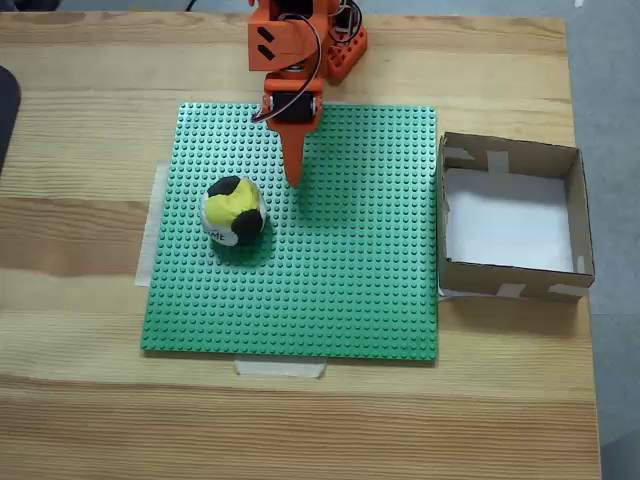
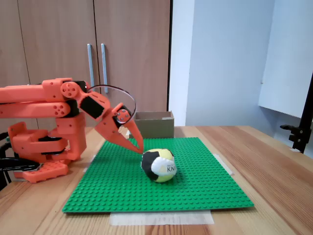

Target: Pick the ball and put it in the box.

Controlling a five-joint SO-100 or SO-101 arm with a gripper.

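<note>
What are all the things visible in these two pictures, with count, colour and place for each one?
ball: one, yellow, black and white, on the green baseplate, left of centre in the top-down fixed view.
studded baseplate: one, green, taped flat on the middle of the table.
box: one, brown cardboard with white bottom, empty, beside the baseplate's right edge in the top-down fixed view.
tape strips: pale, at the baseplate's edges.
table: one, light wood, under everything.
cupboard doors: brown wood with metal handles, behind the table.
arm: one, orange, at the far edge of the table.
end effector: one, orange, looks closed, above the baseplate close to the ball, not holding it.
</note>
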